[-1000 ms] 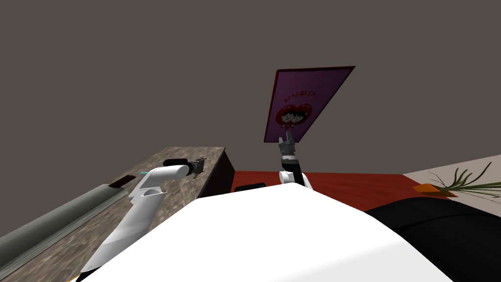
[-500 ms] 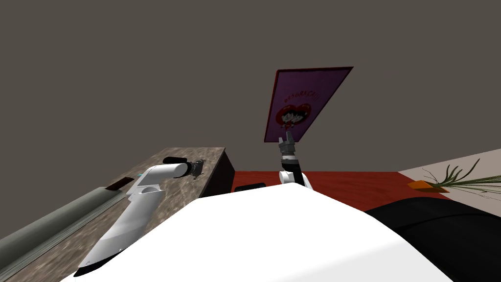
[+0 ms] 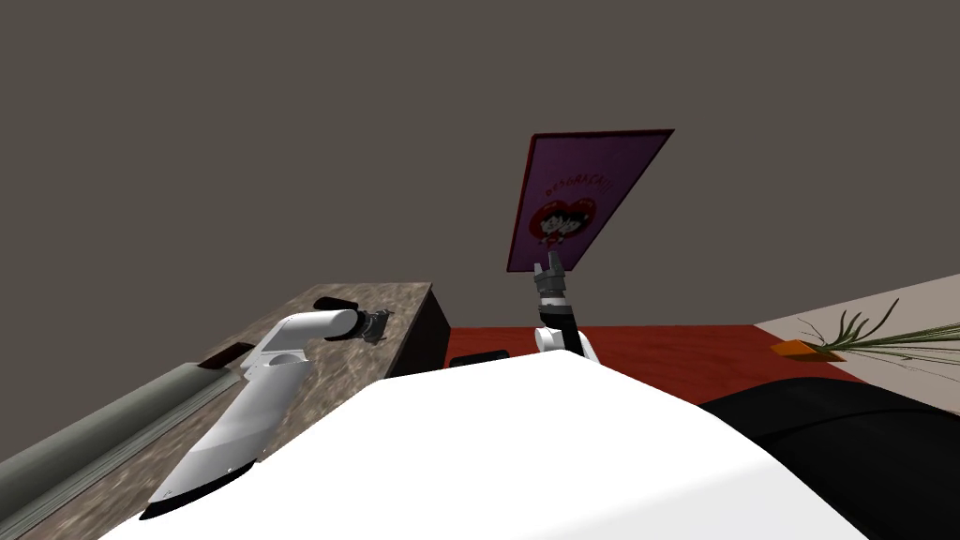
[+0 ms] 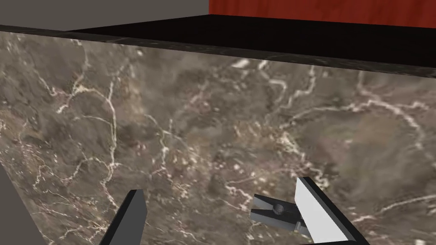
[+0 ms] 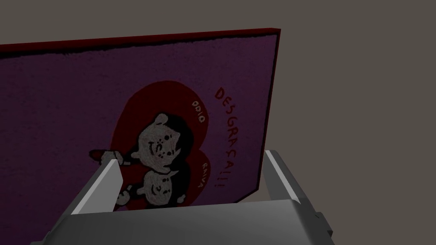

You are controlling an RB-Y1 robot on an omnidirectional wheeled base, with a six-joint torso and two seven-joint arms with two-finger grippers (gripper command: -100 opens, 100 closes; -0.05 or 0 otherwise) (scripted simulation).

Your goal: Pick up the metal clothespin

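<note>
A small grey metal clothespin [image 4: 276,215] with a coil spring lies flat on a brown marble top [image 4: 191,127]. My left gripper [image 4: 223,212] hangs just above that top, open, and the clothespin lies between its fingers, close against one fingertip [image 4: 313,204]. The head view has my left gripper [image 3: 380,323] at the far end of the marble top [image 3: 328,375]. Raised in front of my chest, my right gripper [image 3: 549,271] is open and holds nothing [image 5: 191,178].
The marble top ends in a dark edge [image 4: 298,42] with red floor [image 3: 675,352] beyond. A long grey-green roll [image 3: 112,422] lies along its left side. A purple picture [image 3: 572,197] hangs on the grey wall. A plant [image 3: 872,337] lies at right.
My left arm has swung slightly left and lowered over the marble top. The head camera has shifted a little. The right arm has stayed put.
</note>
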